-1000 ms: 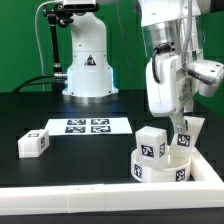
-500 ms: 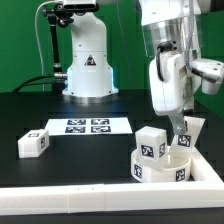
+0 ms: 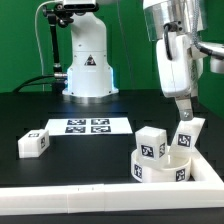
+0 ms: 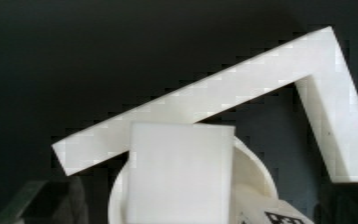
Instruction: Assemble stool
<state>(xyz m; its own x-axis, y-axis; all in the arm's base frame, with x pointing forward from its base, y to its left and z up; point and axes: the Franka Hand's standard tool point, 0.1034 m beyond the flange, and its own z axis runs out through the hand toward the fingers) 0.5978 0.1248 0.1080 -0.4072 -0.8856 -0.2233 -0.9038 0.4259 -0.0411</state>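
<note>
Having released the leg (image 3: 188,133), hovers raised above the seat (image 3: 160,168) with fingers (image 3: 183,108) spread wide and empty. Leaves that leg tilted on the seat beside a second leg (image 3: 151,143). Suggests placement done, with a third leg (image 3: 33,143) waiting well apart from the seat.

No words, numbers or brand names can be read. Black-and-white square tags appear four together on the marker board (image 3: 85,126), on the loose stool leg (image 3: 34,142) to its exterior-view left, and on two legs (image 3: 151,143) and the round seat (image 3: 165,171) to its right.
</note>
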